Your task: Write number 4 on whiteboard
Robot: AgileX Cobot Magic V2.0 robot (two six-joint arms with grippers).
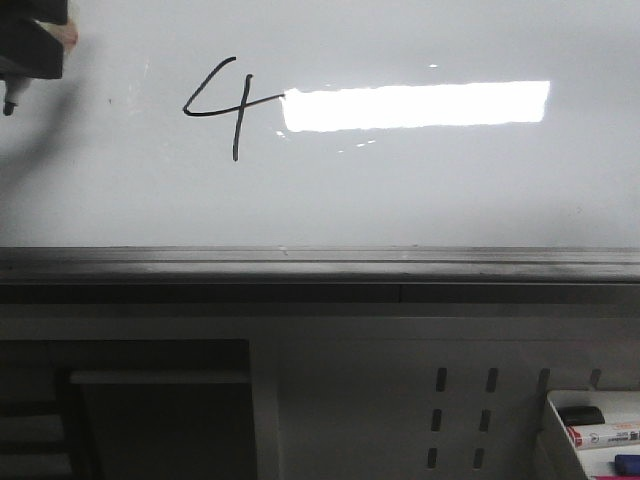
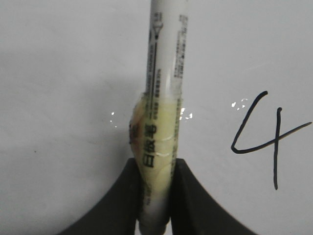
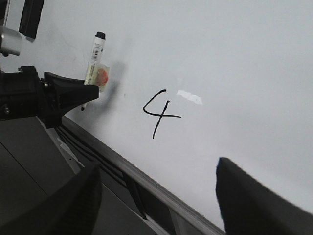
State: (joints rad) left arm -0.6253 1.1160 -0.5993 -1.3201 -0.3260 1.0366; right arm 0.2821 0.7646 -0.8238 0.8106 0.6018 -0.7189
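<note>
Off to the side of the left gripper (image 2: pixel 155 196), well apart from its fingertips, we are seeing the number 4 (image 1: pixel 225 100) sitting finished on the whiteboard (image 1: pixel 400 190): slanted stroke, crossbar and long vertical tail all down in black, the crossbar running into the bright glare (image 1: pixel 415 105). We are reading the left gripper as pinching the marker (image 2: pixel 164 98), jaws closed tight on the barrel around its yellowish taped section, with the rest of the barrel sticking out past the fingers. From the right wrist view we are seeing that marker held beside the digit with its tip pointing down toward the grey edge rail (image 1: pixel 320 262), and we are not able to tell whether the tip is touching the board. The right gripper (image 3: pixel 156 196) is hanging in front of the board below the digit with its fingers spread wide and nothing between them. We are judging the writing as done; what we are expecting to remain is only pulling the marker away or putting it down. A tray with spare markers (image 1: pixel 595 430) is sitting below the board, far from both grippers.
</note>
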